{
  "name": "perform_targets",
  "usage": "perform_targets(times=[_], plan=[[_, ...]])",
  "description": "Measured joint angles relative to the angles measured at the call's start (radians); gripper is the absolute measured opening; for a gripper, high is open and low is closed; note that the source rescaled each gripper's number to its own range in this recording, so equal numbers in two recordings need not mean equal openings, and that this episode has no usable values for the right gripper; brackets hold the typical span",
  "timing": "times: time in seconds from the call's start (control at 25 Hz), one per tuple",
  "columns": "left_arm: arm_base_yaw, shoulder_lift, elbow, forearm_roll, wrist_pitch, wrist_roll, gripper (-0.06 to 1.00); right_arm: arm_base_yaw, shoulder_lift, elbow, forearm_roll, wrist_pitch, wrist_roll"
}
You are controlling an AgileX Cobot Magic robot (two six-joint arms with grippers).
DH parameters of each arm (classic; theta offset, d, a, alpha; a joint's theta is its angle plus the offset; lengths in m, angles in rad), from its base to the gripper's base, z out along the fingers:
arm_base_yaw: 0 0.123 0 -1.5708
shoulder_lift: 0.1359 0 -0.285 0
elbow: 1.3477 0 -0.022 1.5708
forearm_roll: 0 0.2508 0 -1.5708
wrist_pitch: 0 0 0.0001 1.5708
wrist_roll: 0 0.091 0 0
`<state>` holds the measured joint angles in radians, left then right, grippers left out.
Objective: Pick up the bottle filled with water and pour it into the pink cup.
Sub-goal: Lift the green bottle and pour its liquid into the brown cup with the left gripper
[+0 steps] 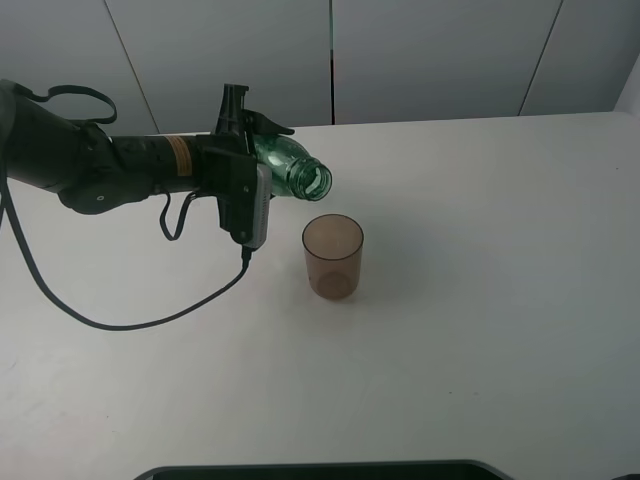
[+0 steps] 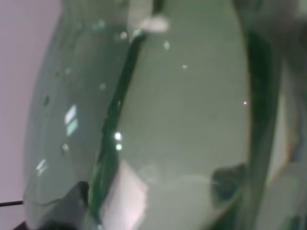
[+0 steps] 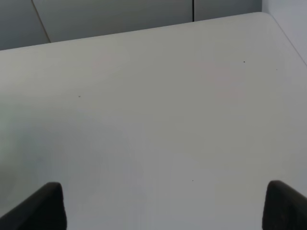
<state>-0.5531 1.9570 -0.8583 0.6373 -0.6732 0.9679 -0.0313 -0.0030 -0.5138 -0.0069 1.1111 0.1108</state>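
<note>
**Bottle tipped over the cup**

The white table (image 1: pixel 500 320) spreads beneath me. My left gripper (image 1: pixel 248 150) is clamped tight on the bottle (image 1: pixel 290 172), which lies nearly sideways (it fills my wrist view). Its open mouth sits just above the upright pink cup (image 1: pixel 333 257). My right gripper (image 3: pixel 161 206) gapes wide, holding nothing.

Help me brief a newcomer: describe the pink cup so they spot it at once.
Start at the white table; near its middle, close under the mouth of the tilted green bottle held in the air, stands the pink cup. Unlike the bottle, it is short, translucent brownish-pink and stands upright on the surface.
</note>
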Motion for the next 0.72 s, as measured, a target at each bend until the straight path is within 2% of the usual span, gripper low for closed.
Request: perform_targets(times=[0.72], plan=[[0.000, 0.000, 0.000, -0.022, 0.004, 0.075, 0.00, 0.000, 0.000, 0.000, 0.000, 0.000, 0.000]])
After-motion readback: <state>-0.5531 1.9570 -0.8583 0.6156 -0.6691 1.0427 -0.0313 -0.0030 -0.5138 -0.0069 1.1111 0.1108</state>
